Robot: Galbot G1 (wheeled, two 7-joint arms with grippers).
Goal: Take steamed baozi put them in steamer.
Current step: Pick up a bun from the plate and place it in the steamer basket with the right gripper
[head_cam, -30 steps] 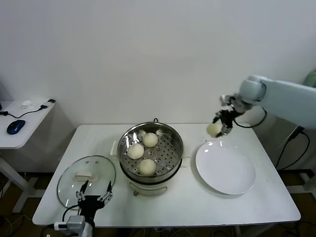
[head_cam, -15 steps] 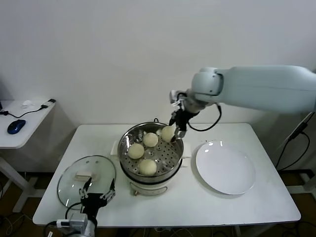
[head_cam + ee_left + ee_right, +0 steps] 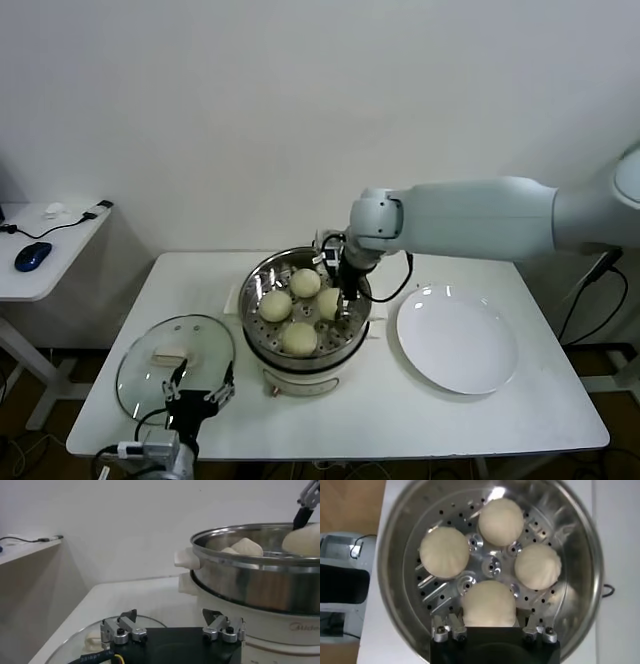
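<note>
Right tool [image 3: 338, 302] lowered inside the steamer [image 3: 306, 262], pinching the fourth baozi [image 3: 488, 603] between its fingers, bun at or just above the perforated floor on the side nearest the plate [image 3: 457, 340]; contact with the floor not determinable. Three other steamed baozi [image 3: 444, 552] resting on the basket floor, grouped around the central hub, close to one another, contact between them not determinable. All four buns thus within the steel pot, none on the plate. Steamer standing at mid-worktop [image 3: 520, 420] in its white base. Flat white plate just beside the steamer on the robot's right. Glass lid [image 3: 176, 361] with white handle lying flat on the worktop on the robot's left, apart from the pot. Left tool [image 3: 172, 629] parked low at the near edge over the lid, fingers spread wide, holding nothing.
</note>
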